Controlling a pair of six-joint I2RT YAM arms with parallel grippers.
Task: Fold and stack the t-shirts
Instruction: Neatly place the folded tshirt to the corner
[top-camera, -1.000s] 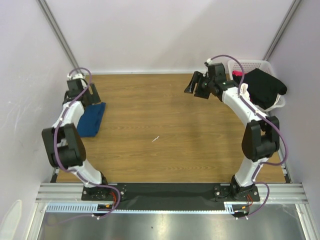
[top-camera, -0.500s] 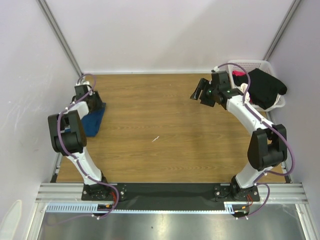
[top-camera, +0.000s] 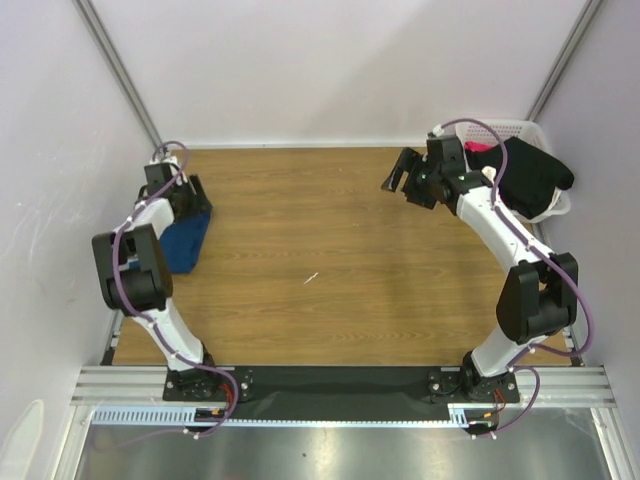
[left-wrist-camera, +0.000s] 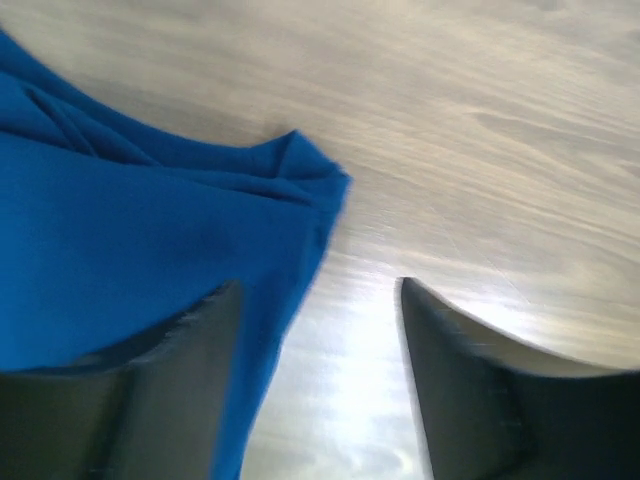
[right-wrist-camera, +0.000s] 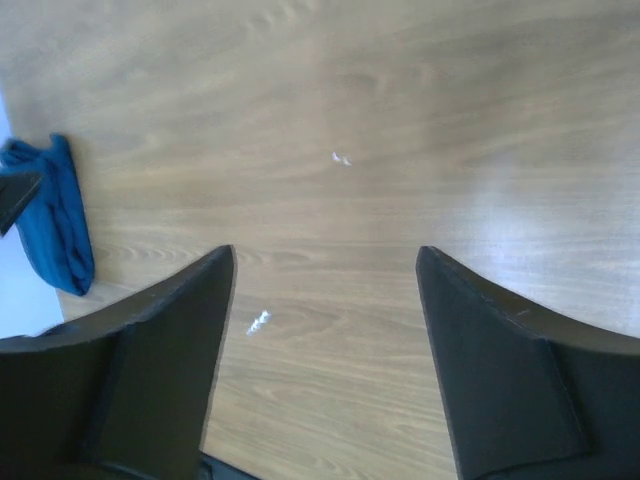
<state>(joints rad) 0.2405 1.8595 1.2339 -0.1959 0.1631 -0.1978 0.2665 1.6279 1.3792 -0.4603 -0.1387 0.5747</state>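
A folded dark blue t-shirt (top-camera: 185, 244) lies at the table's left edge; it also shows in the left wrist view (left-wrist-camera: 130, 250) and small in the right wrist view (right-wrist-camera: 55, 220). My left gripper (top-camera: 190, 192) is open just over its far corner, one finger above the cloth, holding nothing. A black t-shirt (top-camera: 530, 175) and a pink one (top-camera: 474, 148) sit in the white lattice basket (top-camera: 500, 130) at the back right. My right gripper (top-camera: 398, 172) is open and empty, raised over the table left of the basket.
A small white scrap (top-camera: 312, 278) lies mid-table; it also shows in the right wrist view (right-wrist-camera: 258, 321). The wooden table (top-camera: 330, 320) is walled by white panels at the back and sides.
The left gripper has moved down and a little to the right over the blue shirt's corner. The right gripper has moved right, closer to the basket.
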